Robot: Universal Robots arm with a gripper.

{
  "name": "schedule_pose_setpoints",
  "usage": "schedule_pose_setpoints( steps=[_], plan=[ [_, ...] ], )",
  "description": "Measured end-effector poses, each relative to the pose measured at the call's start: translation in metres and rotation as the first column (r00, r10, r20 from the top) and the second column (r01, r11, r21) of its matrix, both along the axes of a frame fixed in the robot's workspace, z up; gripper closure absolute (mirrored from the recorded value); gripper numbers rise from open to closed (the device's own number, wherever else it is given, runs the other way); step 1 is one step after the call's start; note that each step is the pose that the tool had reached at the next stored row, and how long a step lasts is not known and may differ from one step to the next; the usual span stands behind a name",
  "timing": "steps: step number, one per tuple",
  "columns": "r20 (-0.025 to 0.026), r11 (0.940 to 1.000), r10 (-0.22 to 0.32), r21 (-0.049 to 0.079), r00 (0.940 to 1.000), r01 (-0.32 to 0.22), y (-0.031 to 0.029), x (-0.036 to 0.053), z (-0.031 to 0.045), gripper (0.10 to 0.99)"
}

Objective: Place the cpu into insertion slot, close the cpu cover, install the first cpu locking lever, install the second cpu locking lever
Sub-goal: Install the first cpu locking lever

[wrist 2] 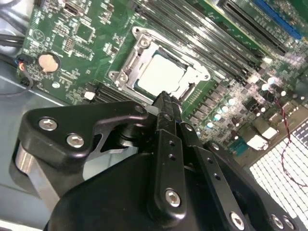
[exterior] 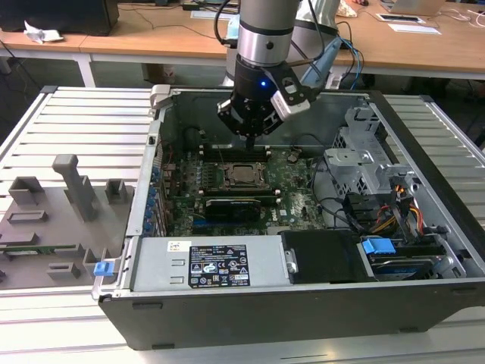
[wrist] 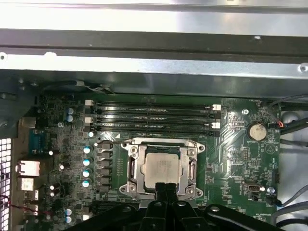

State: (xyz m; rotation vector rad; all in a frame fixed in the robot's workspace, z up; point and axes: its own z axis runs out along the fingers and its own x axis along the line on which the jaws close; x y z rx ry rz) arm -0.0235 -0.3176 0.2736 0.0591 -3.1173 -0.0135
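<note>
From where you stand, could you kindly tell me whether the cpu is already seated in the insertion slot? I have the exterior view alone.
Observer: Yes. In the first wrist view the cpu lies flat in the insertion slot, silvery top up.
Operator: Thank you. And what lies over it?
Observer: The cpu cover lies flat around the cpu, which shows through its window.
Operator: And where exactly is the tool?
Observer: In both wrist views the shut tool hangs over the insertion slot's edge away from the memory slots; contact I cannot tell.
</note>
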Motion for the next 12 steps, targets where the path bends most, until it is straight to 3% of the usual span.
schedule_pose_setpoints(
  steps=[7,12],
  plan=[
    [0.0009,0.9984,0.056,0.001,0.9984,-0.056,0.0001,-0.0030,-0.0005,0.980],
    [0.0115,0.9984,0.056,0.005,0.9983,-0.056,0.0001,-0.0219,-0.0015,0.980]
  ],
)
